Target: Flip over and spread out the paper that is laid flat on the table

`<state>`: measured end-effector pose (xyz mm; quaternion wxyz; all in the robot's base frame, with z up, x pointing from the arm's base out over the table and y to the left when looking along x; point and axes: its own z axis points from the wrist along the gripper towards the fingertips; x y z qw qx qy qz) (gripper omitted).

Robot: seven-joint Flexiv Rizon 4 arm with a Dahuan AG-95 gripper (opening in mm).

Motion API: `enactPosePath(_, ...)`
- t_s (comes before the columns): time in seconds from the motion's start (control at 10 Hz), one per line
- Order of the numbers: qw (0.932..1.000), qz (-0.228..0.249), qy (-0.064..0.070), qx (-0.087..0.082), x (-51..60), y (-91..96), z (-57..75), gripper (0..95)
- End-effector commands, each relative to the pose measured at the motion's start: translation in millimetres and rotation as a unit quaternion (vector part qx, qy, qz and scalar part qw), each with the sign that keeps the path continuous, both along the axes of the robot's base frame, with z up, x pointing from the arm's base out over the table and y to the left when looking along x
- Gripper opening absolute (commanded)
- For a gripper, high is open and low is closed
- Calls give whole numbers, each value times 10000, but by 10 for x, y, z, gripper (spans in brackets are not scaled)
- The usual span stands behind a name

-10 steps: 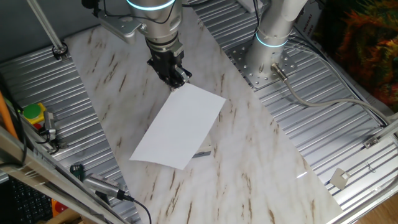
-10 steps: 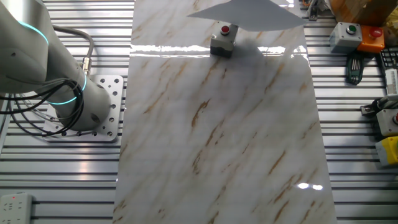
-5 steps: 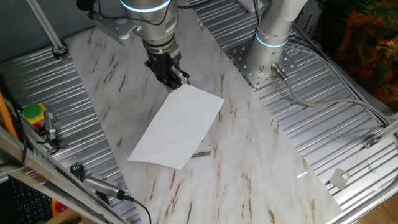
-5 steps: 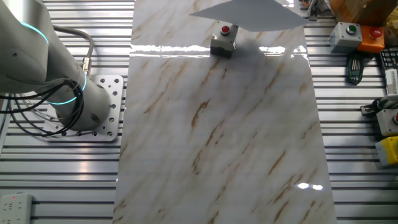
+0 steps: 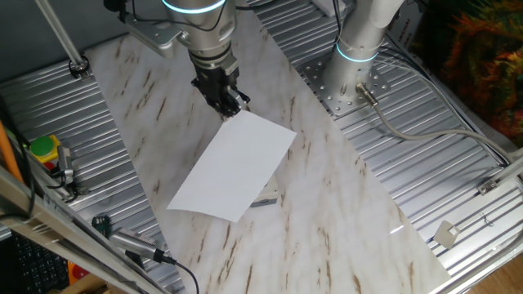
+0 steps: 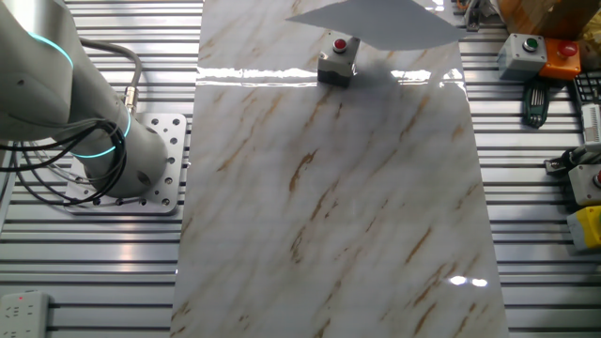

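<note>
The end effector (image 5: pixel 231 104) pinched one corner of the paper (image 5: pixel 233 166) between its two fingers. It held that corner up, so the white sheet hung in the air, tilted, and did not lie flat on the surface (image 5: pixel 343 204). The paper was near the far end of the surface, toward the corner where the arm reached over it. In the other fixed view the paper (image 6: pixel 376 21) floated above the small grey box (image 6: pixel 337 59) with the red button, and the box sat on the surface (image 6: pixel 329 207) under it.

Not much had changed in the last second. The end effector moved only a tiny bit to one side and back, and the paper's low corner slid a little with it. The sheet stayed at nearly the same tilt. So the lift looked finished, but the turn-over had not started yet.

The grip looked safe for now, because the paper did not slip. I think the next job was to swing the held corner over the rest of the sheet, so the under side faced up. Then the paper had to be laid down and smoothed out. The box under the sheet could get in the way.
</note>
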<state>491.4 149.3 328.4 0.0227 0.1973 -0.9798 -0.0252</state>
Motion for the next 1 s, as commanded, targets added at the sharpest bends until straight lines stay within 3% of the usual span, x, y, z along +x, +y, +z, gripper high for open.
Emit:
enactPosePath(0.1, 10000, -7, -69, 3, -5, -1, -1, 0)
enactPosePath(0.6, 10000, -4, -65, -49, -5, -1, -1, 0)
enactPosePath(0.8, 9998, -100, -140, -131, -5, -1, -1, 0)
enactPosePath(1.0, 9991, -206, -197, -317, -5, -1, -1, 0)
